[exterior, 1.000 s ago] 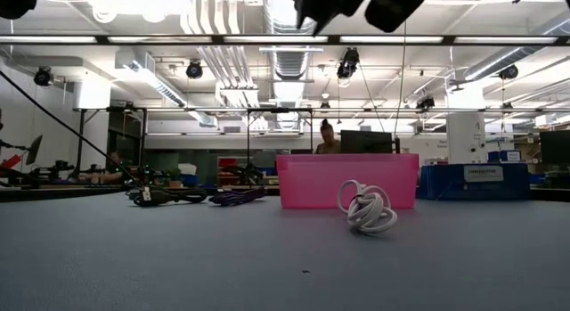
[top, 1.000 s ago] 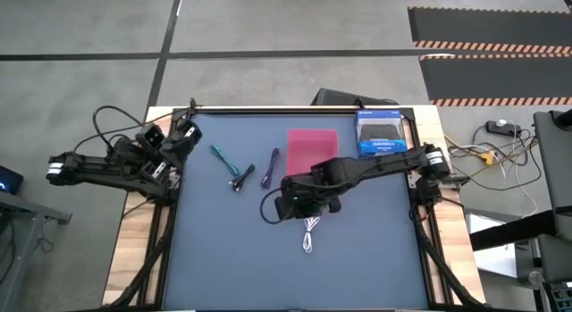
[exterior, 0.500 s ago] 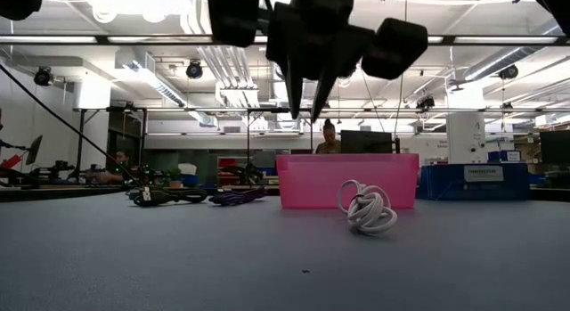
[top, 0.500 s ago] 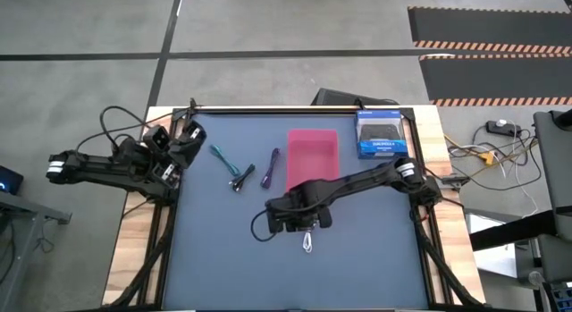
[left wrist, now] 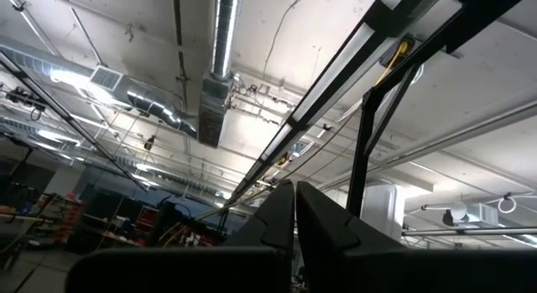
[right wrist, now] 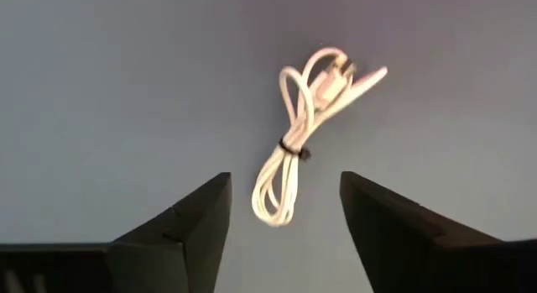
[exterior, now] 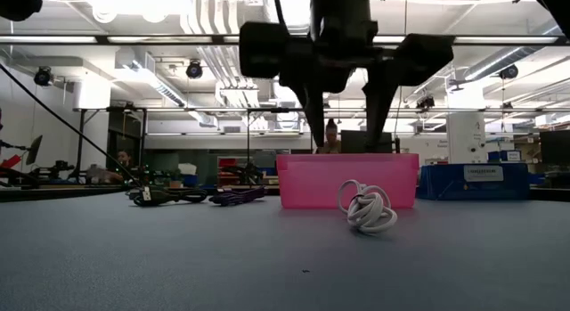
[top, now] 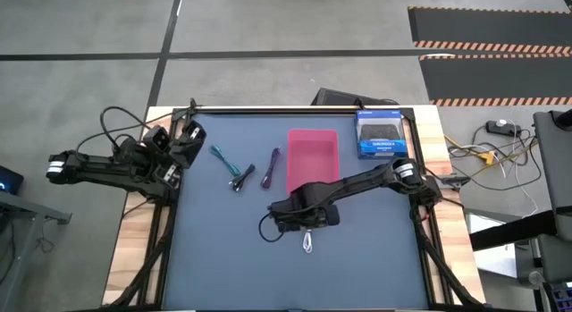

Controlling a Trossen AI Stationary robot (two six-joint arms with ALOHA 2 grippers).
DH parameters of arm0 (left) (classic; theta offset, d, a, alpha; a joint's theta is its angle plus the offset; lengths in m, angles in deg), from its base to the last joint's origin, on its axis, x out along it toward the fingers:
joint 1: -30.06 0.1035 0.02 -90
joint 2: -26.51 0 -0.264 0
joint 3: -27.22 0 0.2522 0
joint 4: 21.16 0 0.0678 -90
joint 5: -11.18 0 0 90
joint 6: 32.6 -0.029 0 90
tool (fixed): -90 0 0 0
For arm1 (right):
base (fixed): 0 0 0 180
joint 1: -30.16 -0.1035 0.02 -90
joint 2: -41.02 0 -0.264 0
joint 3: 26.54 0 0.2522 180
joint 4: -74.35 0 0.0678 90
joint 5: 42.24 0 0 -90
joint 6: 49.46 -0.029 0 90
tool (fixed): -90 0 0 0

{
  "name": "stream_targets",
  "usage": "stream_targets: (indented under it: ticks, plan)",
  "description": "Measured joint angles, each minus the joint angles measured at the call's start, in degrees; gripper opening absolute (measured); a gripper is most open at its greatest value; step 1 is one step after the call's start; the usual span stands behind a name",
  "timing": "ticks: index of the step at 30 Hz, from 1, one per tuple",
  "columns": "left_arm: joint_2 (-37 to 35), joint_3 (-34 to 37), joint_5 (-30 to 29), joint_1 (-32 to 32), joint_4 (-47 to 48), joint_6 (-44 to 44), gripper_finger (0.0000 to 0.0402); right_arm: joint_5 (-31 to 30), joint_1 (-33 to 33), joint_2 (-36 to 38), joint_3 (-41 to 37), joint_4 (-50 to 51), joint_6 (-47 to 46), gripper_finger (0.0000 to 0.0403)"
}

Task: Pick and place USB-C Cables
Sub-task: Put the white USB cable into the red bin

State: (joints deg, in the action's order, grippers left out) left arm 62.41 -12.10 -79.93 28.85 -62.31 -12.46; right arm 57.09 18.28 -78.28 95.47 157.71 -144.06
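Observation:
The white USB-C cable (top: 308, 243) lies bundled on the dark mat (top: 223, 249), tied at its middle (right wrist: 286, 148). My right gripper (exterior: 346, 137) hangs open above it, fingers pointing down, touching nothing. In the right wrist view the cable (right wrist: 306, 133) shows just beyond the gap of my right gripper (right wrist: 285, 182). The teal (top: 221, 156), black (top: 239, 178) and purple (top: 271, 169) cables lie left of the pink tray (top: 313, 158). My left gripper (top: 189, 133) waits shut at the far left corner, fingers (left wrist: 295, 201) pointing up at the ceiling.
A blue box (top: 382, 135) stands at the far right, beside the pink tray (exterior: 347, 180). In the low view the black and teal cables (exterior: 165, 196) and the purple one (exterior: 236, 197) lie far left. Bare mat stretches along the near edge. A person sits in the room beyond.
My right gripper has come down over the white cable. Its fingers have opened about halfway. The cable has stayed where it was.

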Motion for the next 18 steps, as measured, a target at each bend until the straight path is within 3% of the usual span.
stream_targets:
  ticks: [18]
  plan:
    - [-0.4, 0.7, -1.0, 0.0, 0.0, 0.0, 0.0, -0.2, -1.0, -3.9, -3.5, -4.6, -1.4, 0.0223]
